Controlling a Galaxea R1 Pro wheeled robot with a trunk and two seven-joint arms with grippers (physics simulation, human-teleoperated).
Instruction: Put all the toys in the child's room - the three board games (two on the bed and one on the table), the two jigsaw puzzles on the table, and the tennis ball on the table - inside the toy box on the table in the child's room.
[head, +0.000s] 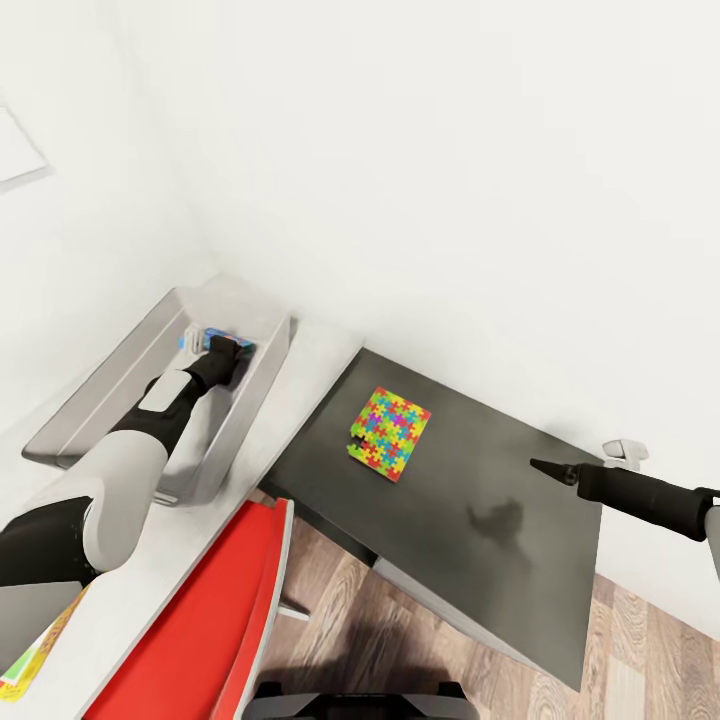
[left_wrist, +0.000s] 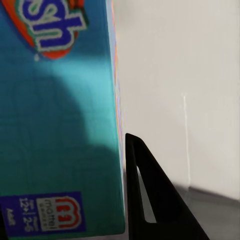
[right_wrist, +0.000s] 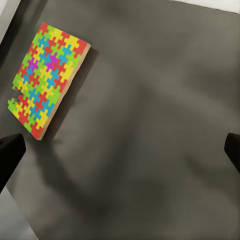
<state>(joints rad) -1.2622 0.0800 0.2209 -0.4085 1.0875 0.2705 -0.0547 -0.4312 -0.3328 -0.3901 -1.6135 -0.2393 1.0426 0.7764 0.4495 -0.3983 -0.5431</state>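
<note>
The light-grey toy box (head: 110, 385) stands on the white table (head: 305, 365) by the wall. My left gripper (head: 228, 352) is down inside it, shut on a teal board game (head: 205, 338). The left wrist view shows the game's lettered teal face (left_wrist: 60, 125) held against my black finger (left_wrist: 145, 200). One jigsaw puzzle (head: 390, 432) lies flat on a lower dark grey surface (head: 500, 560) right of the table. My right gripper (head: 550, 467) hovers open over that surface, to the right of the puzzle (right_wrist: 47, 80), with its fingers (right_wrist: 10, 152) wide apart.
A red chair (head: 200, 620) stands against the table's near edge. A flat colourful item (head: 30, 655) lies on the table near my left arm, cut off by the picture's edge. White walls close off the far side. Wood floor (head: 350, 620) lies below the dark surface.
</note>
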